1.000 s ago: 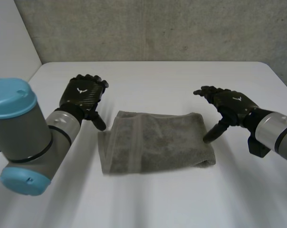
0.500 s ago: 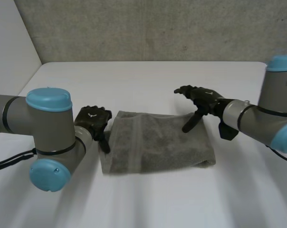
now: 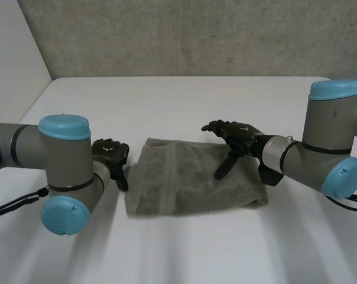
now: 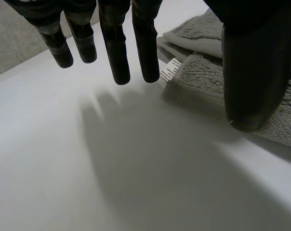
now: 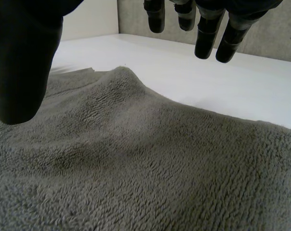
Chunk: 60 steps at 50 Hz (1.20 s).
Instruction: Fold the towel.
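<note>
Folding stage: the grey towel is seen lying flat in the middle of the white worktop. It is already doubled, judging by the layered hems at its left side, and a further fold is judged to remain.
Left robot hand: it is held at the towel's left edge. Its fingers are straight and spread, hanging just above bare worktop, with the thumb set over the towel's hem. Nothing is pinched.
Right robot hand: it is poised over the far right part of the towel. Its fingers are spread and relaxed, and the thumb is pointed down at the pile. No cloth is gripped, and contact cannot be confirmed.
White tag: it is sewn at the towel's left edge, just beside the left fingertips.
Step in hand: a grasp on the towel is judged to be in preparation, with one robot hand at each side.
Doing it well: every layer at the left edge should be caught between thumb and fingers, so that none is left behind. The right side should be pinned or lifted evenly, so that the cloth is not dragged across the smooth worktop. Edges should be matched before anything is let go.
</note>
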Available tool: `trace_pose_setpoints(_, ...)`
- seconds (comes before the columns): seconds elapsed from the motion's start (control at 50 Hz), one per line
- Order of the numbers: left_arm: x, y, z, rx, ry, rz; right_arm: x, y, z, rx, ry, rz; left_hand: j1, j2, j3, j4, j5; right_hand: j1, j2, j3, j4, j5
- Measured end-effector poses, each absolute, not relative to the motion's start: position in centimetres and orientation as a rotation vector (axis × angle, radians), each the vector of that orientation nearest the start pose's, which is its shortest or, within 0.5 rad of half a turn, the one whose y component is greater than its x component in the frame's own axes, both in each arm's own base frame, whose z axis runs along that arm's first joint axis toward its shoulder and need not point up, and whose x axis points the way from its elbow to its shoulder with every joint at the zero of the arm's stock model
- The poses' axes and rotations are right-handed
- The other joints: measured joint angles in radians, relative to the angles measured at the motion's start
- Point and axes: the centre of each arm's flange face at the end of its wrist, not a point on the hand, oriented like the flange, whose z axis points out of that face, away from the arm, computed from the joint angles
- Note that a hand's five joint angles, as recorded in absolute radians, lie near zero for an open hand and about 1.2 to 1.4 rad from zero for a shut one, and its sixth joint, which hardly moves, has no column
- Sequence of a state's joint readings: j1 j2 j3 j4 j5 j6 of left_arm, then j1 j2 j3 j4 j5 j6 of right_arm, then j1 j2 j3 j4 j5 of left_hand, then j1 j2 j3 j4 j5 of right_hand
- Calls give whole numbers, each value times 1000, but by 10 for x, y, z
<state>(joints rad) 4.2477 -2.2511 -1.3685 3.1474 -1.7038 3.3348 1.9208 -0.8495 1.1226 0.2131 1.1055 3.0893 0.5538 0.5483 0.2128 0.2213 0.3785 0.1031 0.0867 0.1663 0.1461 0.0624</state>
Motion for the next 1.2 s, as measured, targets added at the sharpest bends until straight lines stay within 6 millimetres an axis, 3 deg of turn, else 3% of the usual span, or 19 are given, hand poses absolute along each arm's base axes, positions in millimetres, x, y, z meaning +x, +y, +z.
trace_pose_setpoints(0.14,-282,-294,124,784,2597,-1674,298,-313,160,-782,2146,-1253,27,28,0,0,24,0,0,0,0,0)
trace_pose_setpoints(0.24,-288,-294,123,849,2630,-1699,297,-312,158,-786,2150,-1247,685,699,0,0,678,0,0,0,0,0)
trace_pose_setpoints(0.34,-295,-293,129,912,2649,-1746,296,-313,157,-783,2154,-1246,740,795,0,0,778,0,0,0,0,0)
trace_pose_setpoints(0.56,-304,-294,137,957,2639,-1833,292,-314,161,-775,2154,-1256,741,796,0,0,778,0,0,0,0,0)
trace_pose_setpoints(0.58,-304,-295,137,953,2632,-1847,292,-313,162,-775,2154,-1256,676,713,0,0,696,0,0,0,0,0)
trace_pose_setpoints(0.64,-303,-298,139,935,2599,-1899,291,-312,162,-775,2155,-1253,171,187,0,0,196,0,0,0,0,0)
trace_pose_setpoints(0.72,-299,-305,143,898,2560,-1950,291,-311,161,-775,2160,-1245,-85,-83,0,0,-107,0,0,0,0,0)
trace_pose_setpoints(0.92,-274,-328,137,795,2566,-1911,291,-308,158,-775,2166,-1231,-89,-96,0,0,-121,0,0,0,0,0)
trace_pose_setpoints(1.2,-265,-332,123,827,2715,-1736,291,-308,158,-775,2165,-1232,5,4,0,0,10,0,0,0,0,0)
